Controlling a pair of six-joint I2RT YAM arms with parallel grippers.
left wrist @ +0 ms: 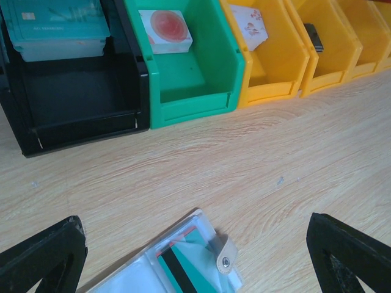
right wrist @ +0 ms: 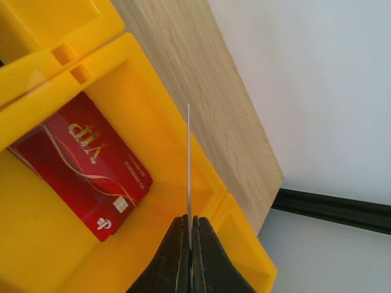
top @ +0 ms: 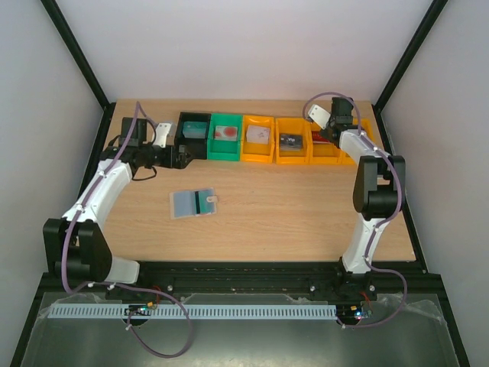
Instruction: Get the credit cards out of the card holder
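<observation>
The right gripper (right wrist: 190, 218) is clamped shut on a thin plastic card (right wrist: 188, 165), seen edge-on so that its colour cannot be told. The card is held upright over the rim of a yellow plastic bin (right wrist: 43, 244). A red card with gold lettering (right wrist: 82, 165) lies flat in that bin, to the gripper's left.

The left gripper (left wrist: 194, 224) is spread wide and holds nothing. The white folding card holder with see-through sleeves (left wrist: 137, 273) lies open on the wooden table (left wrist: 275, 159), just beneath and between its fingers. A teal card with a black stripe (left wrist: 183, 265) is tucked in one sleeve.

Ahead of this gripper, a teal card (left wrist: 55, 24) is seen in a black bin (left wrist: 79, 128), a white-and-red card (left wrist: 165, 30) in a green bin (left wrist: 195, 104), and a white patterned card (left wrist: 250, 24) and a grey card (left wrist: 313, 36) in bins further right.

The task is judged nearly done. Five cards are binned, one is in hand to be dropped, and at least one is left in the holder.
</observation>
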